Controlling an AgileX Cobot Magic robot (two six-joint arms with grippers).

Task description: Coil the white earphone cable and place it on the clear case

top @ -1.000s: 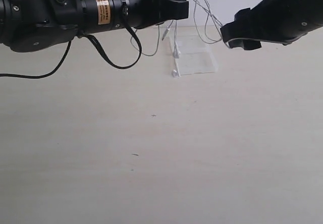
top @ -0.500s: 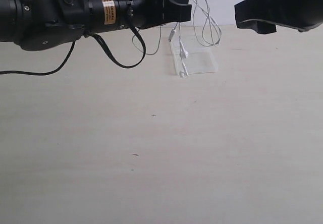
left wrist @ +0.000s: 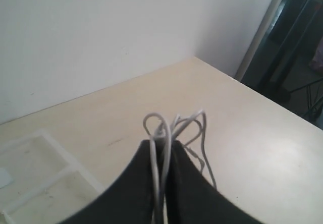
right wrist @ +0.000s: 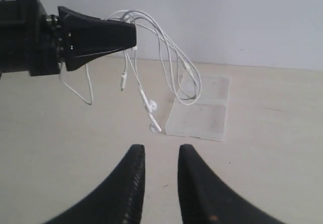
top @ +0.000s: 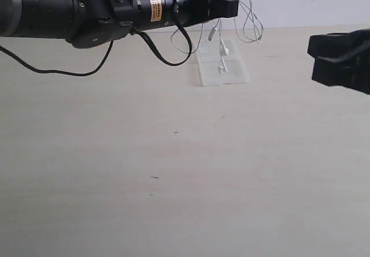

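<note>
**White earphone cable (top: pixel 250 21) hangs in loose loops from the left arm, above the clear case (top: pixel 238 73)**

The left gripper (top: pixel 233 6) has its jaws pinched tight on a bunch of strands. From there the cable drops, so its long axis runs roughly top to bottom. A few loops arch up and past the jaw tips before falling. The two earbuds are the lowest parts and point down toward the case. The case lies flat on the table (top: pixel 173 170) near the far wall.

In the exterior view the earbuds dangle in front of the case. Whether they touch it cannot be told. The right wrist view shows the whole bundle side on. It has several long thin loops, the earbuds just beside the near corner of the case, and one short strand ending in a small straight piece. The left wrist view shows only the tops of the loops poking out between the closed jaws, with part of the case off to one side.

The wire is very thin and uncoiled rather than wound.

The right gripper (top: pixel 313 60) hangs well apart from the cable. Its jaws stand a narrow gap apart with nothing between them.
</note>
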